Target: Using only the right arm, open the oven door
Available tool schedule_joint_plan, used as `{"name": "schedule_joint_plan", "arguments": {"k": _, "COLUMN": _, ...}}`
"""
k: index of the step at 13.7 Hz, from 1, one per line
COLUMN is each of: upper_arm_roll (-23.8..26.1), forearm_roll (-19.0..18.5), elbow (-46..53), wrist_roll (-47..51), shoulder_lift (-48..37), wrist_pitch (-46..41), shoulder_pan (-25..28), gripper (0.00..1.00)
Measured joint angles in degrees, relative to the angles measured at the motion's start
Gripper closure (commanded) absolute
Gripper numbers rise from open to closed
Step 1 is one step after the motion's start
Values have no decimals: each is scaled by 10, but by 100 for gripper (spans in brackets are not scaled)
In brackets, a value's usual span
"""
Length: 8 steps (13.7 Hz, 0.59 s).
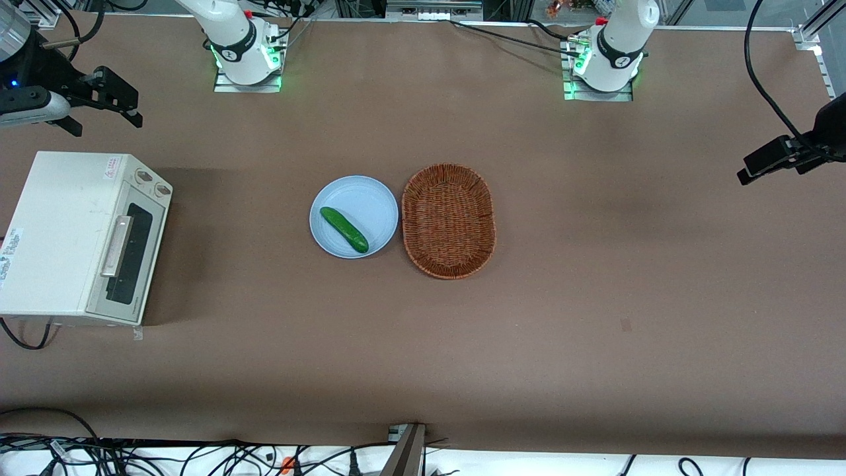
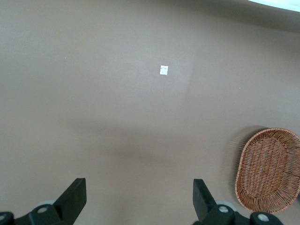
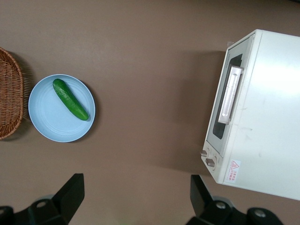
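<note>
The cream toaster oven (image 1: 59, 231) stands at the working arm's end of the table. The oven door (image 1: 129, 254) with its dark window and silver bar handle (image 1: 115, 246) is shut and faces the table's middle. It also shows in the right wrist view (image 3: 225, 101), with the handle (image 3: 231, 93) across it. My right arm's gripper (image 1: 135, 109) hangs above the table, farther from the front camera than the oven and apart from it. In the right wrist view the gripper (image 3: 136, 192) is open and empty, its black fingertips (image 3: 70, 192) wide apart.
A blue plate (image 1: 377, 198) holding a green cucumber (image 1: 344, 229) sits mid-table, beside a wicker basket (image 1: 449, 221). Two round knobs (image 1: 153, 183) sit on the oven's panel next to the door. A black cable (image 1: 23, 334) trails from the oven toward the front camera.
</note>
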Motion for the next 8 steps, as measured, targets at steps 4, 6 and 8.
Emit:
{"name": "schedule_joint_plan", "arguments": {"k": 4, "upper_arm_roll": 0, "forearm_roll": 0, "elbow": 0, "wrist_roll": 1, "shoulder_lift": -3, "wrist_pitch": -2, "shoulder_pan": 0, "gripper": 0}}
{"name": "schedule_joint_plan", "arguments": {"k": 6, "upper_arm_roll": 0, "forearm_roll": -1, "elbow": 0, "wrist_roll": 1, "shoulder_lift": -4, "wrist_pitch": -6, "shoulder_pan": 0, "gripper": 0}}
{"name": "schedule_joint_plan", "arguments": {"k": 8, "upper_arm_roll": 0, "forearm_roll": -1, "elbow": 0, "wrist_roll": 1, "shoulder_lift": -4, "wrist_pitch": -11, "shoulder_pan": 0, "gripper": 0}}
